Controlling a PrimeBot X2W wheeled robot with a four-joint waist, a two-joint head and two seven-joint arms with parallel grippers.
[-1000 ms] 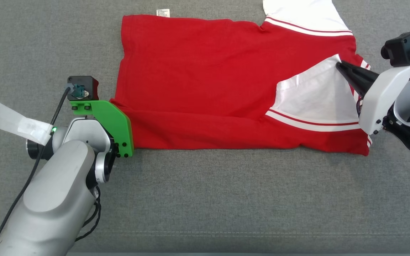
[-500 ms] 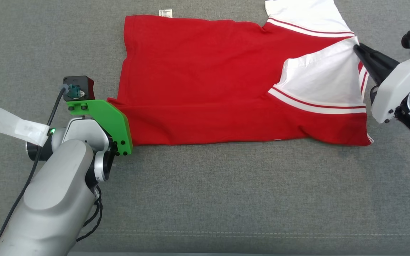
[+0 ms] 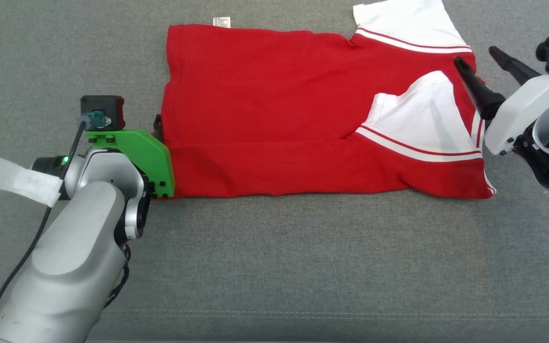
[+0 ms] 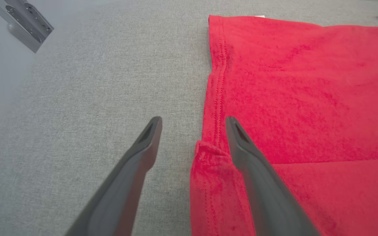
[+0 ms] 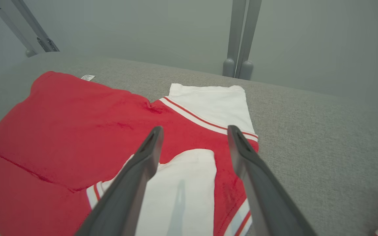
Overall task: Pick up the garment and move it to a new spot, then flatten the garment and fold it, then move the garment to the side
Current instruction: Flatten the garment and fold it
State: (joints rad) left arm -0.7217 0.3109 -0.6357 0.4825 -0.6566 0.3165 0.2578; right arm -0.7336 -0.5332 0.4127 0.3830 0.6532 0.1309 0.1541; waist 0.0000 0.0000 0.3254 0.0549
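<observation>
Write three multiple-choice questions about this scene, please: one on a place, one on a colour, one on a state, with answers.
1. Where does the small white label lie? A) at the far left corner of the garment; B) on a sleeve; C) at its near right corner.
2. What colour are the sleeves? A) grey; B) white; C) green.
3. How is the right gripper? A) shut on a sleeve; B) shut, empty; C) open, holding nothing.
Answers: 1 A, it peeks out past the far hem; 2 B, both are white, red-striped; 3 C, its fingers stand apart, gripping nothing.
</observation>
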